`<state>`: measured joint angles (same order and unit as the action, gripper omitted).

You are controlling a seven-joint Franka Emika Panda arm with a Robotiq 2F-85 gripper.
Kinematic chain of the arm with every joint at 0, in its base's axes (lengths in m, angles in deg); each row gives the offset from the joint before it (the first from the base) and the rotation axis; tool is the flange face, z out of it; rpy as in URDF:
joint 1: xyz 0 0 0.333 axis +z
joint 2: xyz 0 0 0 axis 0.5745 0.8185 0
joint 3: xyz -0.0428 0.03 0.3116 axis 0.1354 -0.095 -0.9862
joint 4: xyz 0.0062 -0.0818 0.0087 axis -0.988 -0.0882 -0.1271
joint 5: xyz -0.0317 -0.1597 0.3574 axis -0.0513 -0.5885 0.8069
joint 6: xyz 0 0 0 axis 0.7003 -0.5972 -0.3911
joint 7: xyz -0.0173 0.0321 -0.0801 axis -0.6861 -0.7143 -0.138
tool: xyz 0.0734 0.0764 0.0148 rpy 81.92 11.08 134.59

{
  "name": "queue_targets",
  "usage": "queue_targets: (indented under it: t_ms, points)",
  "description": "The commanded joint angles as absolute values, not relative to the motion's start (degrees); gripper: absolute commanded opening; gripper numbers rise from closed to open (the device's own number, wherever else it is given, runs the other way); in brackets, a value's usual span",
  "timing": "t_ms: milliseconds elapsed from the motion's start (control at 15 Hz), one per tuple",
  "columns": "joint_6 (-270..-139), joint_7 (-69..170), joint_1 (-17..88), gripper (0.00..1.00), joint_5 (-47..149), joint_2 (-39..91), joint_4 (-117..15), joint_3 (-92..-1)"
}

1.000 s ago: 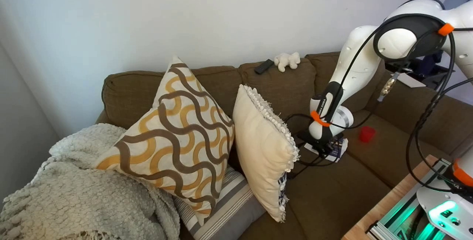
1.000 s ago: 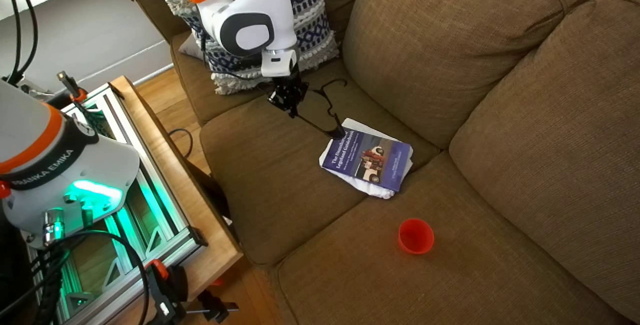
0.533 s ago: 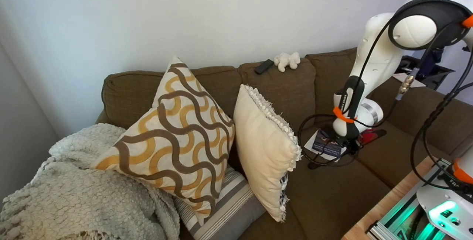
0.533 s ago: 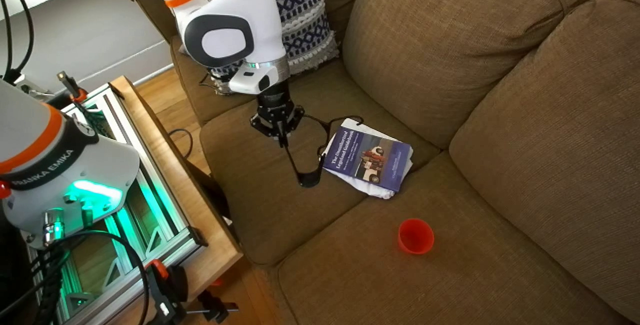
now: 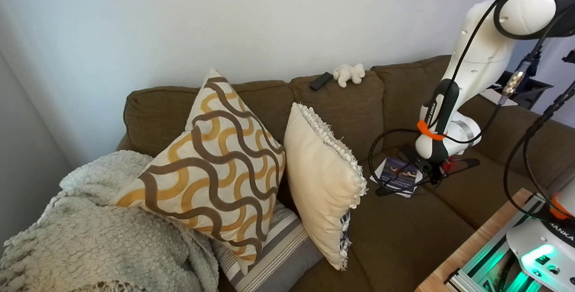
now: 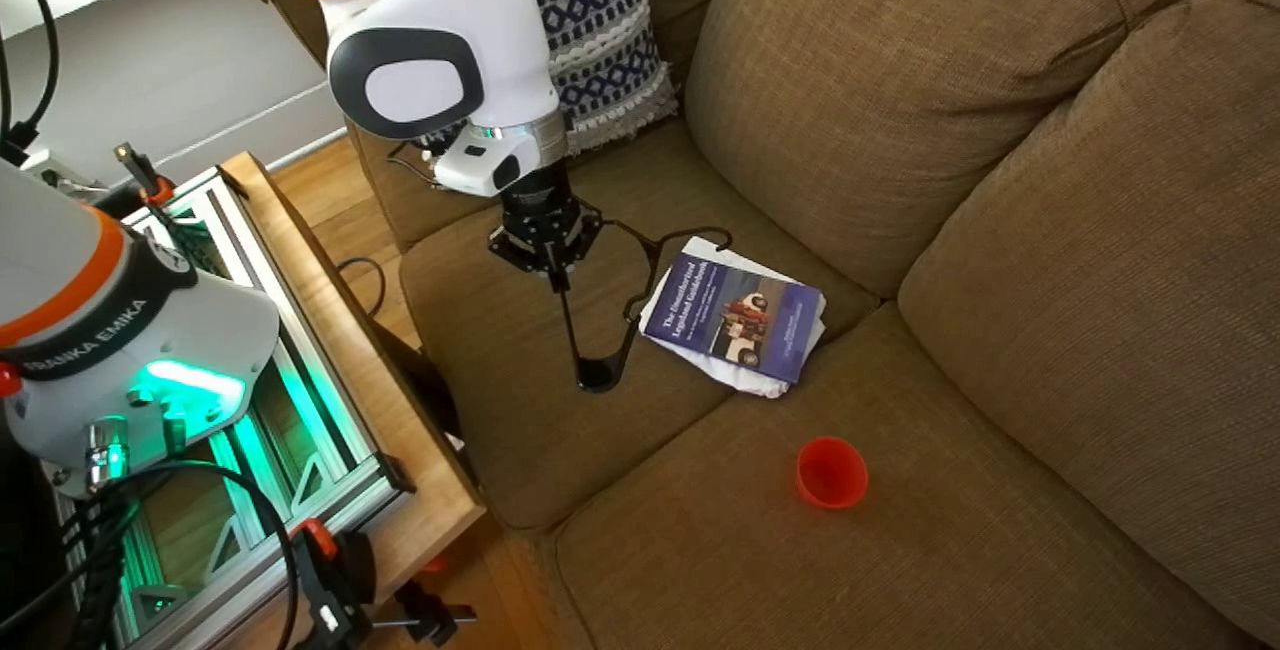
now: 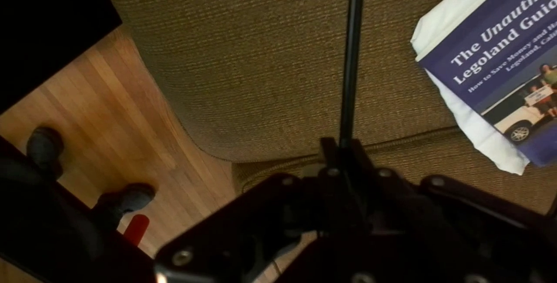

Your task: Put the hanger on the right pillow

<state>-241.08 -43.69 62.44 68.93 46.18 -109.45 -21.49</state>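
The hanger [image 6: 597, 373] held in the gripper [image 7: 343, 148], well apart from the cream pillow [image 5: 316, 175]

The fingers [image 7: 329, 152] are clenched on the hanger's black bar, which runs out from between them in the wrist view. In an exterior view its looped frame spreads over the seat of a brown sofa [image 6: 490, 370], the hook crossing a corner of the white material [image 6: 764, 386] under a blue book [image 6: 735, 315]; whether the hanger touches any of this is hard to judge. A red cup [image 6: 832, 473] sits on the next cushion [image 6: 700, 550]. Farther off, the cream pillow stands tilted, fringed edge toward the gripper, just beside a larger wavy-patterned pillow [image 5: 215, 166]. A striped pillow [image 5: 274, 249] lies lower, partly behind both, and a fluffy blanket [image 5: 117, 233] is heaped alongside. Atop the sofa's back rest a slim black object [image 5: 321, 81] and a white plush toy [image 5: 349, 74].
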Motion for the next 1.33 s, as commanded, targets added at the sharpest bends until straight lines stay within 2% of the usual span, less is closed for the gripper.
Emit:
queue_targets:
  t_ms: [0,267,400,600,867,1133,1200,1267]
  points:
    - [-247.2,-45.0,64.5,0.02,68.2,42.0,-112.8,-13.6]
    - [-256.2,-37.8,69.8,0.02,70.6,34.5,-117.7,-0.3]
    - [-257.8,-32.0,71.3,0.02,71.5,27.9,-118.0,3.3]
    - [-256.4,-29.2,79.2,0.02,69.1,20.9,-115.9,10.9]
    - [-256.3,-25.9,88.7,0.02,68.5,14.1,-110.7,15.6]
    - [-256.6,-21.8,95.7,0.02,66.7,8.9,-105.9,16.3]
    - [-257.5,-25.0,93.3,0.02,68.5,14.4,-106.4,14.5]
    - [-257.5,-24.9,94.2,0.08,68.6,13.8,-105.6,14.4]
